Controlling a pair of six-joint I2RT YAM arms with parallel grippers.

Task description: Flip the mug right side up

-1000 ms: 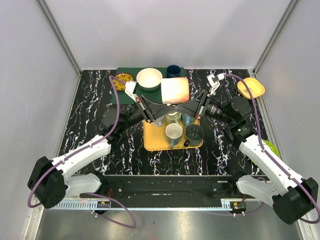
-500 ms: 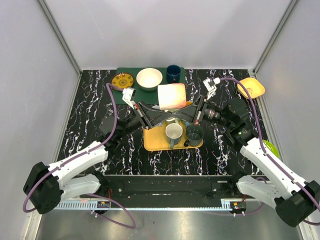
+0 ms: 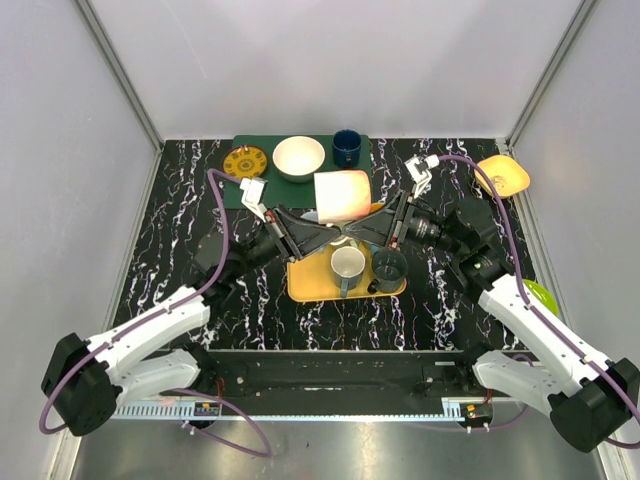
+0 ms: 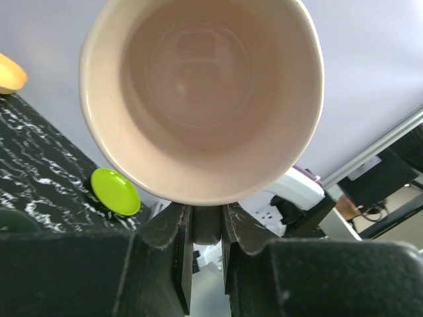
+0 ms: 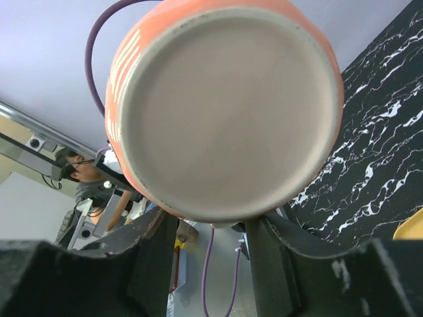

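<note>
An orange mug [image 3: 342, 197] with a pale inside hangs on its side in the air above the yellow tray [image 3: 300, 285]. My left gripper [image 3: 333, 228] is under it, and its jaws are shut on a dark part at the rim, probably the handle. The left wrist view looks straight into the mug's mouth [image 4: 201, 99] above that gripper [image 4: 207, 224]. My right gripper [image 3: 350, 228] meets it from the right. The right wrist view shows the mug's grey base [image 5: 228, 112] above that gripper [image 5: 208, 228]. Its jaws stand apart below the base with nothing pinched between them.
On the tray stand a grey mug [image 3: 348, 263] and a dark mug [image 3: 388, 268], right below the held mug. At the back are a white bowl [image 3: 299, 157], a blue cup [image 3: 347, 145] and a yellow plate [image 3: 244, 161]. A yellow bowl [image 3: 502, 175] sits far right.
Both grippers and the orange mug have shifted a little toward the front. The mug has turned, and its pale end now shows more from above.
</note>
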